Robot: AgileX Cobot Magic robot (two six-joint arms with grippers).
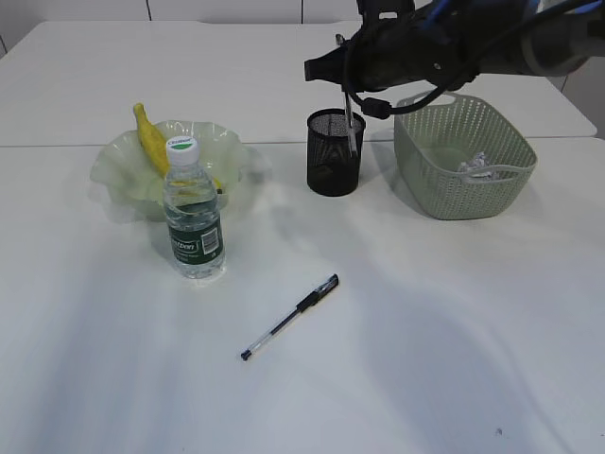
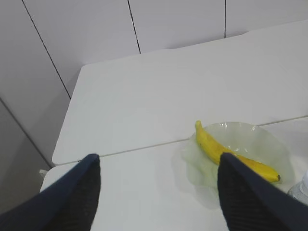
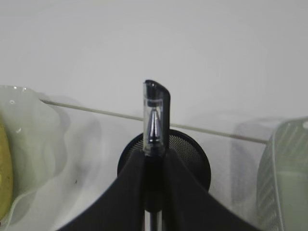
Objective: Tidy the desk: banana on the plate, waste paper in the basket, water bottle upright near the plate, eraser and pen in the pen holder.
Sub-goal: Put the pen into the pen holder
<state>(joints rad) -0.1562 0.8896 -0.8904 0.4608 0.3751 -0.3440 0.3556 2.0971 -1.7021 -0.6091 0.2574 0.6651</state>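
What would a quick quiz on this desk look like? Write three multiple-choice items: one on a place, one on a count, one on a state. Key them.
1. Where is the banana?
A. on the plate
B. on the floor
C. in a drawer

2. How many pens are in view?
A. one
B. two
C. four

3. What state is the right gripper in?
A. open and empty
B. shut on a pen
C. shut on a spoon

Key:
1 A, it lies across the plate.
2 B, the held pen above the pen holder and the loose pen on the table.
3 B, its fingers pinch the held pen's barrel.
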